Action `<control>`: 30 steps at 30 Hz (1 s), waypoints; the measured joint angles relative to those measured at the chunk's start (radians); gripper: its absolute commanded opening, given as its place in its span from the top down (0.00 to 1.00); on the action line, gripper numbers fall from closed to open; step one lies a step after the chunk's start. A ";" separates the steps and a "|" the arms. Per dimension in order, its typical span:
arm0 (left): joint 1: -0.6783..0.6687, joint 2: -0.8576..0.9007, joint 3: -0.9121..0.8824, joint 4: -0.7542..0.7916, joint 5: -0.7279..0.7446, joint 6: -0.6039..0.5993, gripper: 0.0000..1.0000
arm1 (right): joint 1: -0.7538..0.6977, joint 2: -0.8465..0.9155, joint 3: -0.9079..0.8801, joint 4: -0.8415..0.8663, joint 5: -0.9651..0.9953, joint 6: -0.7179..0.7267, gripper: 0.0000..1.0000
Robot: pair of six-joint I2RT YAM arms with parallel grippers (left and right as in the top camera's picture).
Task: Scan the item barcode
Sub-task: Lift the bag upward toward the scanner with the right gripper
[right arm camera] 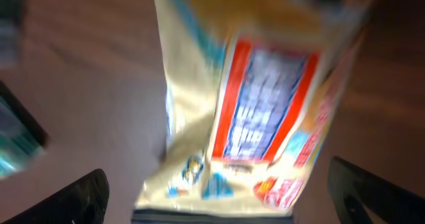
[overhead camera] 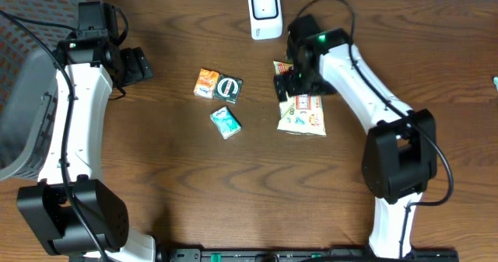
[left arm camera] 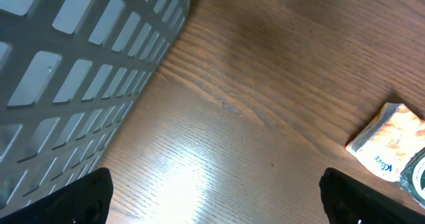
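One snack packet (overhead camera: 302, 113) lay flat on the table (overhead camera: 171, 184), under my right gripper (overhead camera: 286, 83), whose jaws were spread and empty. My left gripper (overhead camera: 142, 64) gaped idle. The scanner (overhead camera: 264, 13) was near; I judged the scan unconfirmed.

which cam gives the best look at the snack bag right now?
Overhead: the snack bag lies flat, sharp but about half hidden, with its top end under the right hand. Right wrist has it close up, but blurred and cropped. Left wrist does not show it.
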 measured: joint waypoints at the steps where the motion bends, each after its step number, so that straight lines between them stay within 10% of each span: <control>1: 0.000 0.000 0.000 0.000 0.000 0.000 0.02 | -0.005 -0.004 0.003 0.018 0.000 0.000 0.09; 3: 0.000 0.000 0.000 0.000 0.000 0.000 0.03 | -0.014 -0.006 0.005 0.046 0.001 0.008 0.43; 5: 0.000 0.000 0.000 0.000 0.000 0.000 0.03 | -0.023 -0.006 0.005 0.072 0.008 0.006 0.54; 18: 0.000 0.000 0.000 0.000 0.000 0.000 0.03 | -0.041 -0.007 -0.113 0.229 0.042 0.036 0.74; 30: 0.000 0.000 0.000 0.000 0.000 0.000 0.02 | -0.032 -0.027 -0.269 0.354 0.031 0.062 0.07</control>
